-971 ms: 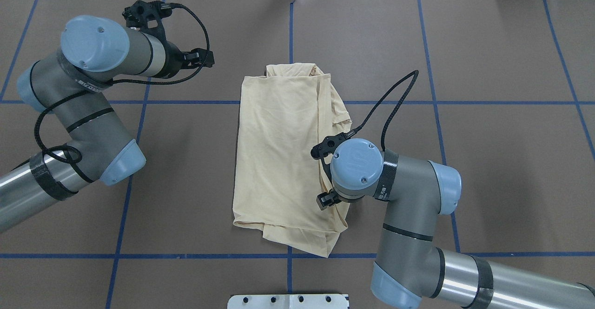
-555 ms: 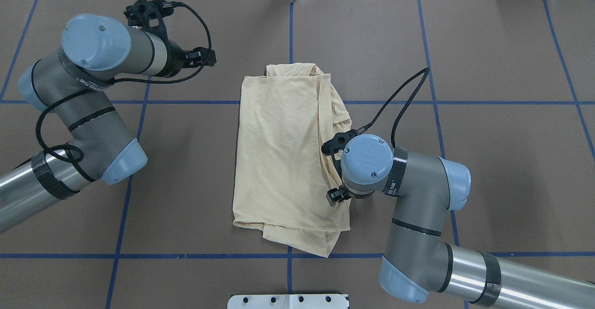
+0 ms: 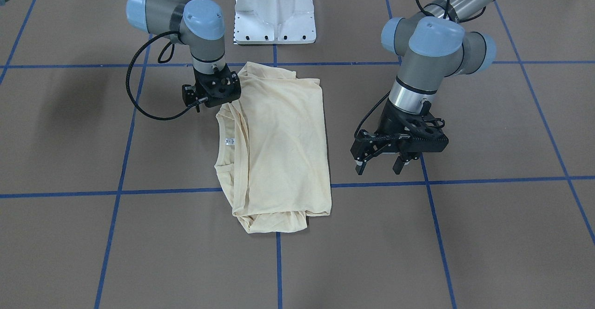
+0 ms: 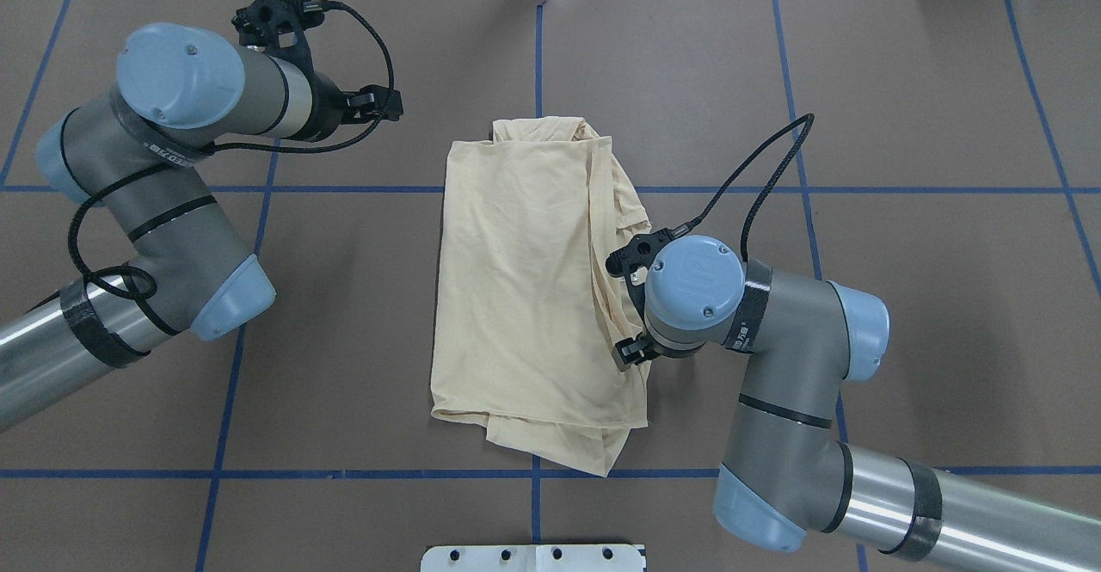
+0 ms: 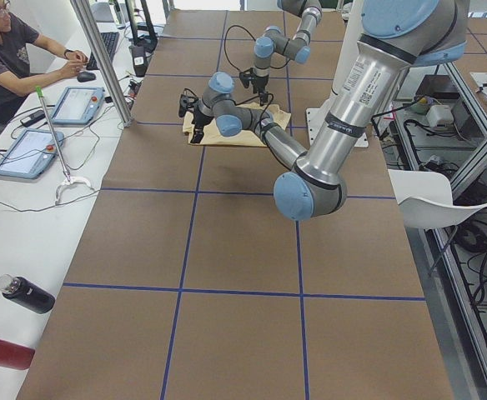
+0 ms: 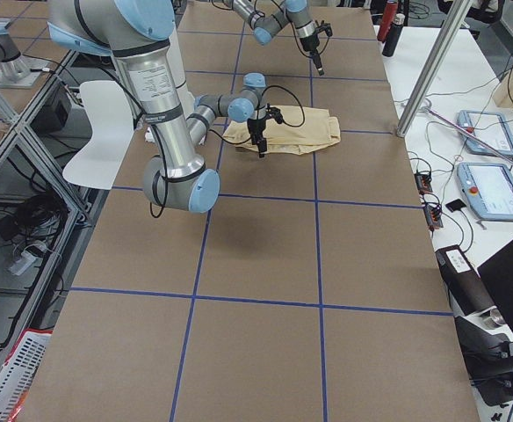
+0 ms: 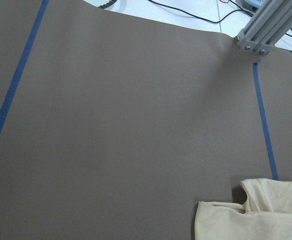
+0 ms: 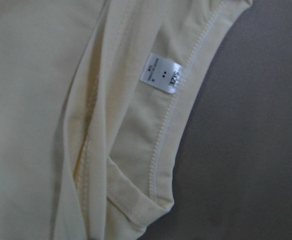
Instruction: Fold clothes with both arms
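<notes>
Right gripper [image 3: 211,91] hangs over the shirt [image 3: 283,146] at its neck edge, spread. Left gripper [image 3: 379,161], spread, hovers well apart.

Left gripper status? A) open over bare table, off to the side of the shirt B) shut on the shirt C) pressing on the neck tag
A: the left gripper stands open over the table, apart from the shirt.
</notes>
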Robot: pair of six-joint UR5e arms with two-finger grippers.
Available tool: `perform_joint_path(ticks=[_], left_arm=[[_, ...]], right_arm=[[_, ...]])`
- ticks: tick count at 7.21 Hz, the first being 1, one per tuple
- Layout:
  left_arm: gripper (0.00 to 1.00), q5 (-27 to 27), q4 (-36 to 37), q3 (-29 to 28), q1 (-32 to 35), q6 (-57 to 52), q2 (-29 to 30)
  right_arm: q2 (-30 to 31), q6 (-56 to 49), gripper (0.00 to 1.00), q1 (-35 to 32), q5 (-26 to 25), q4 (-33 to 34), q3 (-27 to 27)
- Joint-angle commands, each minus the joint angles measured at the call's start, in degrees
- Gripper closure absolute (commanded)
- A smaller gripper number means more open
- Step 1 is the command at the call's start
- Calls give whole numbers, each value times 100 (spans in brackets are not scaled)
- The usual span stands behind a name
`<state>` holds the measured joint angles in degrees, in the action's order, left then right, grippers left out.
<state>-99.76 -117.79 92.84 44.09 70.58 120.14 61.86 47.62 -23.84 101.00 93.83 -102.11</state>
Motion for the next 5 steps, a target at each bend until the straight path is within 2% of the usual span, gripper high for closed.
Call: perform_joint_path(ticks=[1,2,3,5], left_arm=[[0,0,1,-3,3,0,0],[0,0,-7,-3,-6,0,0],[0,0,1,-3,3,0,-8],[0,0,-7,-73,3,-17,-8]], right_arm=[[-269,-24,0,-120,-10,-58,42],[-497,-16,0,-182,-37,-76,173],[-812,-24,0,-226,-54,-345,670],[-868,-59,0,-392,-63,-865,1209]])
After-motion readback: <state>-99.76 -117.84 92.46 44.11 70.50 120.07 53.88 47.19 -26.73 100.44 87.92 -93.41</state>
